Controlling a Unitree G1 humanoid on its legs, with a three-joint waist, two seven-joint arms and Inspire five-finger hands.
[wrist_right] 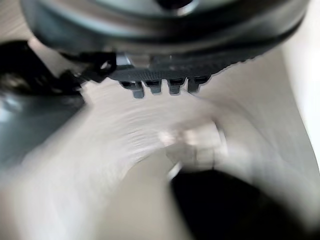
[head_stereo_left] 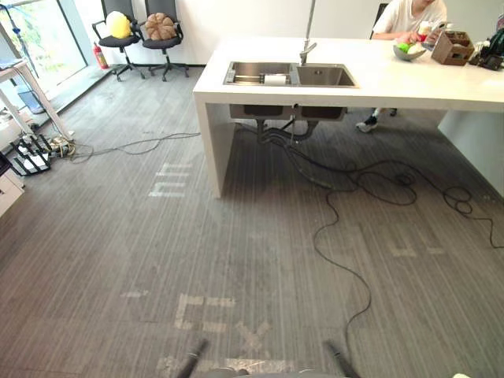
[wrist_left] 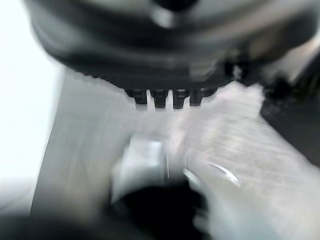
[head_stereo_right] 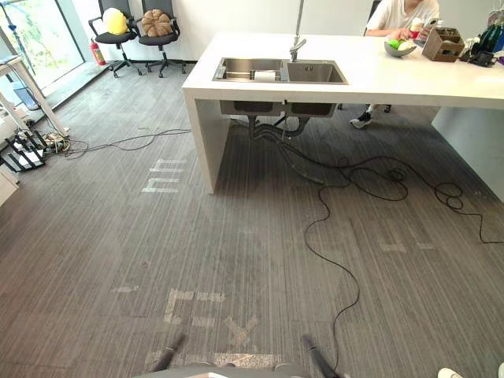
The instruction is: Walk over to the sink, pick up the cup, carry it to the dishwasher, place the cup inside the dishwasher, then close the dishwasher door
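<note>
In the left eye view you are looking across a grey carpeted floor (head_stereo_left: 236,260) at a white counter (head_stereo_left: 409,83) well ahead. A steel sink (head_stereo_left: 323,75) with two basins is set into its near end, and a tall faucet (head_stereo_left: 307,49) stands behind the divider. The cup (head_stereo_left: 275,79), a small white thing, sits in the left basin right beside that divider; it is too small for you to tell whether it stands upright. At the counter's far right a person (head_stereo_left: 405,17) sits near a bowl (head_stereo_left: 408,52) of green fruit and a brown box (head_stereo_left: 453,47). Two office chairs (head_stereo_left: 140,35) with cushions stand by the back wall.

The right eye view gives you the same scene, plus a red fire extinguisher (head_stereo_right: 97,53) beside the chairs and pale tape marks (head_stereo_right: 193,307) on the floor close to you.

In the left wrist view the left robot hand (wrist_left: 170,50) is a blurred dark bulk over the floor; you cannot tell whether it is apart or together.

In the right wrist view the right robot hand (wrist_right: 165,45) looks the same, equally blurred, and again you cannot tell.
</note>
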